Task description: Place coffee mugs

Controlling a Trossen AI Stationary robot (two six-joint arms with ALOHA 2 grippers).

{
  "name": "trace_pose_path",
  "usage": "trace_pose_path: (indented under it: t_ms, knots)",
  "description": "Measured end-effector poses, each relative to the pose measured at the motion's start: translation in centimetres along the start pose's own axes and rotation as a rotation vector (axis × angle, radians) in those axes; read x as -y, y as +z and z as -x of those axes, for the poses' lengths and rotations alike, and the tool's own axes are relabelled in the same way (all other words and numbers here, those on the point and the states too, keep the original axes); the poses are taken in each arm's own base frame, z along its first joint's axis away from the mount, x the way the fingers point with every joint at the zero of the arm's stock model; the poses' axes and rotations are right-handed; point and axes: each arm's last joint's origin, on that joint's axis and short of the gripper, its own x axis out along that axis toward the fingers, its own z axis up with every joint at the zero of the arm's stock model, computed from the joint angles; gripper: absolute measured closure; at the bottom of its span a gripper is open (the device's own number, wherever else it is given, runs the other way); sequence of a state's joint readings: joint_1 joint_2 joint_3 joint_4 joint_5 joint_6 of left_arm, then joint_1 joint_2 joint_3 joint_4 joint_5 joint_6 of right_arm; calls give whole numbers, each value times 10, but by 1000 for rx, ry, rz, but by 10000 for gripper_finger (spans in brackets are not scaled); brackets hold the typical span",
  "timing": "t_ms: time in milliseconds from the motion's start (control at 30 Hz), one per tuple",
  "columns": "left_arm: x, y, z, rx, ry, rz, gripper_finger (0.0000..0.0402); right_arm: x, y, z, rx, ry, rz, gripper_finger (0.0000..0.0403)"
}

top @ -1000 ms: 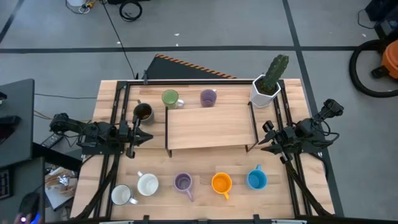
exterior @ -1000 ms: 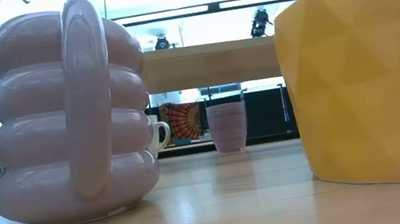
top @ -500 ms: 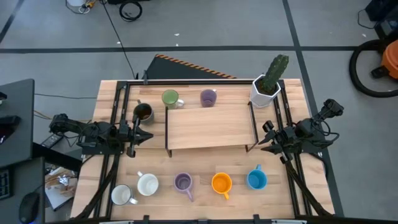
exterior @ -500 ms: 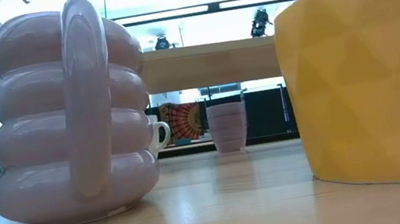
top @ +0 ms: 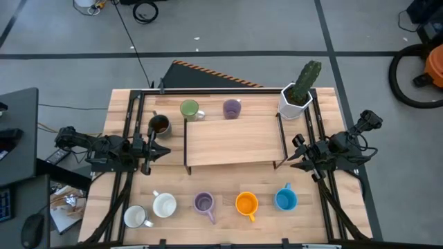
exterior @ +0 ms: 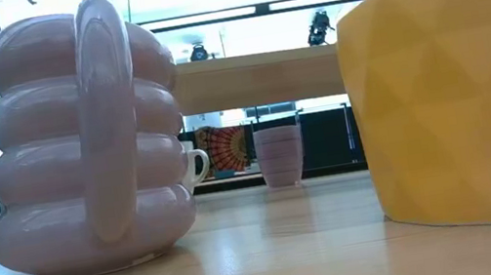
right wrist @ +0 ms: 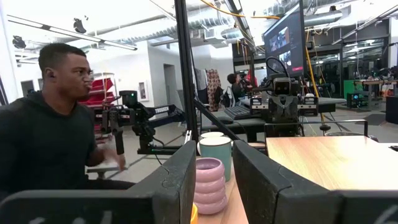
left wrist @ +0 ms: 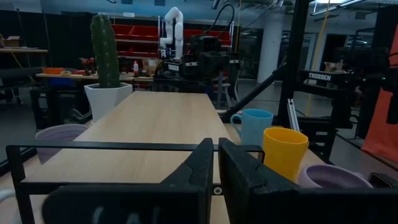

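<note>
In the high view two mugs stand on the table beyond the raised wooden shelf (top: 235, 142): green mug (top: 189, 109), lilac mug (top: 232, 108); a dark brown mug stands left of it. Along the near edge stand two white mugs (top: 135, 216) (top: 165, 205), a ribbed lilac mug (top: 203, 202), an orange mug (top: 246, 203) and a blue mug (top: 285, 200). My left gripper (top: 160, 151) hovers left of the shelf, fingers shut (left wrist: 216, 165). My right gripper (top: 294, 160) hovers right of the shelf, open by a narrow gap (right wrist: 214, 177). Neither touches anything.
A white faceted pot with a green cactus (top: 295, 100) stands at the shelf's far right corner. Black rails run along both table sides. A person (right wrist: 43, 137) sits beyond the table's left side. In the low view the ribbed lilac mug (exterior: 79, 144) and orange mug (exterior: 455, 89) loom close.
</note>
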State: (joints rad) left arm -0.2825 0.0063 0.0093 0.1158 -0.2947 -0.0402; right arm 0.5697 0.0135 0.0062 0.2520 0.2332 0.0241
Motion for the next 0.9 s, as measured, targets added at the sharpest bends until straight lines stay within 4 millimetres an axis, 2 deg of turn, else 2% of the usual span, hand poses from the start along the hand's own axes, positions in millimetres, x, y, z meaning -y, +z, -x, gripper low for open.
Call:
trace_pose_path:
  t_ms: [700,900]
  knots:
    - [0,0,0,0,0,0,370,0,0,0,-1,0,1,290]
    - [0,3,0,26,-1,8,370,3,5,0,44,-91,283,290]
